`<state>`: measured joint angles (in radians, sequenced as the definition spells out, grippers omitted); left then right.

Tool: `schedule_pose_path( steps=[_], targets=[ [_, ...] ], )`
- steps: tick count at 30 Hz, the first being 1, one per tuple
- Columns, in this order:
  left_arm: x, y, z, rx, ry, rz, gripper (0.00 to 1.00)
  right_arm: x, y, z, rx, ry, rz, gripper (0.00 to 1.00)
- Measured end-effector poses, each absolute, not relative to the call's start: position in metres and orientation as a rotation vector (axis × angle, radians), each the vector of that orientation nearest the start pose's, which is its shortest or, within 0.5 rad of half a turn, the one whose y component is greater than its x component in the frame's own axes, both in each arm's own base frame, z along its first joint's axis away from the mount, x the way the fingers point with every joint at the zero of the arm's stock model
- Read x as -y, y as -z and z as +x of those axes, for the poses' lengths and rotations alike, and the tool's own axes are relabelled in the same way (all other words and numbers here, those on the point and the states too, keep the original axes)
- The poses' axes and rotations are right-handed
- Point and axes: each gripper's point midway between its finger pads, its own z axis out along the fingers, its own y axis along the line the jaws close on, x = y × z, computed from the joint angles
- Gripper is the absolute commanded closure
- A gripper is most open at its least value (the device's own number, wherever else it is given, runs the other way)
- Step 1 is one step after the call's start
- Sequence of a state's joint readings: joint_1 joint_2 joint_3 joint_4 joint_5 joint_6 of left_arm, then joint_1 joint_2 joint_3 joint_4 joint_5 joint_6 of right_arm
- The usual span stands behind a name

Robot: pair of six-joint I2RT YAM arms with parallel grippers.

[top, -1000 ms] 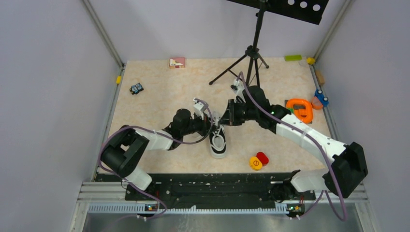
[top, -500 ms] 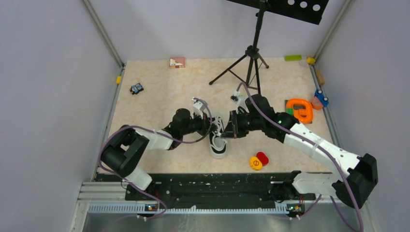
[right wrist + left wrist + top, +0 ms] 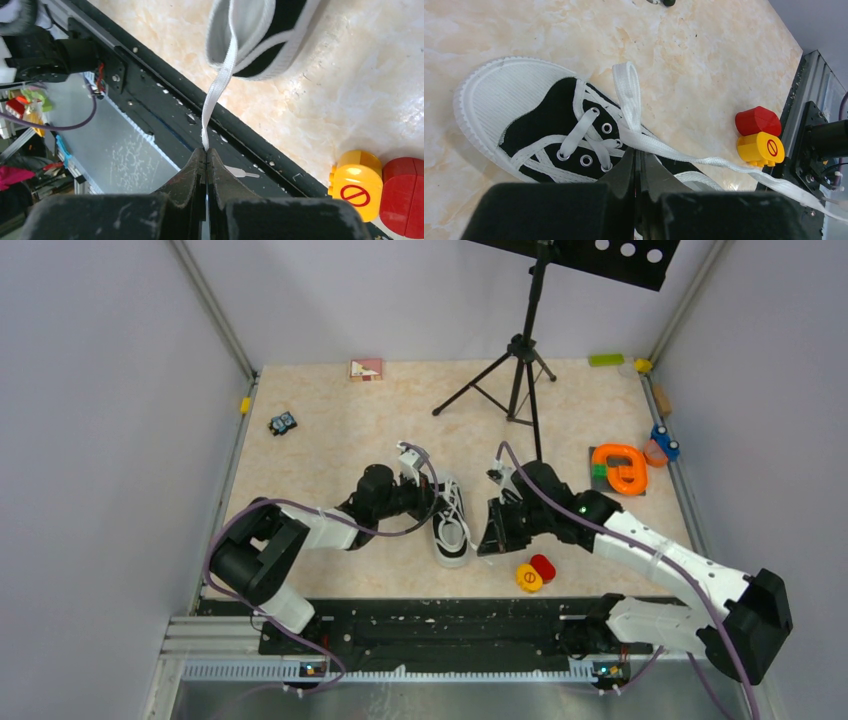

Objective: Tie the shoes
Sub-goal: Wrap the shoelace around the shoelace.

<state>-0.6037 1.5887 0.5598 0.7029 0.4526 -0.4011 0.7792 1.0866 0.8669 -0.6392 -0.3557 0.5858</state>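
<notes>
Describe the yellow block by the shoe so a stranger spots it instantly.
On the table, look right of the black sneaker, near the front. Of two touching blocks, the yellow block bears a red no-entry sign; the red block is plain.

We hold our left arm (image 3: 320,525) stretched low toward the middle, its left gripper (image 3: 639,152) pressed shut, while our right arm (image 3: 650,545) bends inward, its right gripper (image 3: 206,150) clamped on a white lace (image 3: 215,95) end.

blocked: tripod (image 3: 520,365) behind sneaker (image 3: 452,530); yellow block (image 3: 529,578), red block (image 3: 543,566) right | open: table (image 3: 320,440) back-left
</notes>
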Motion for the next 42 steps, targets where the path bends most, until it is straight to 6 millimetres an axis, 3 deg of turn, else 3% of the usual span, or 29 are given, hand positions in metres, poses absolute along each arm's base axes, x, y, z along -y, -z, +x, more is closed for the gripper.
schedule_pose_path(
  steps=[5, 10, 29, 32, 35, 38, 42],
  targets=[
    [0.304, -0.09, 0.28, -1.95, 1.091, 0.531, 1.0, -0.238, -0.129, 0.13, -2.67, -0.911, -0.413, 1.0],
    [0.304, -0.091, 0.28, -1.949, 1.093, 0.531, 1.0, -0.231, -0.116, 0.128, -2.692, -0.864, -0.419, 1.0],
    [0.305, -0.092, 0.279, -1.946, 1.099, 0.536, 1.0, -0.212, -0.086, 0.124, -2.756, -0.73, -0.426, 1.0],
    [0.305, -0.092, 0.277, -1.944, 1.109, 0.543, 1.0, -0.212, -0.079, 0.125, -2.777, -0.708, -0.425, 0.79],
    [0.307, -0.094, 0.274, -1.935, 1.132, 0.566, 1.0, -0.211, -0.071, 0.128, -2.801, -0.666, -0.425, 0.66],
    [0.309, -0.096, 0.271, -1.922, 1.149, 0.588, 1.0, -0.214, -0.072, 0.137, -2.794, -0.637, -0.418, 0.62],
    [0.309, -0.098, 0.27, -1.902, 1.159, 0.608, 1.0, -0.23, -0.091, 0.161, -2.714, -0.656, -0.425, 0.61]
  ],
)
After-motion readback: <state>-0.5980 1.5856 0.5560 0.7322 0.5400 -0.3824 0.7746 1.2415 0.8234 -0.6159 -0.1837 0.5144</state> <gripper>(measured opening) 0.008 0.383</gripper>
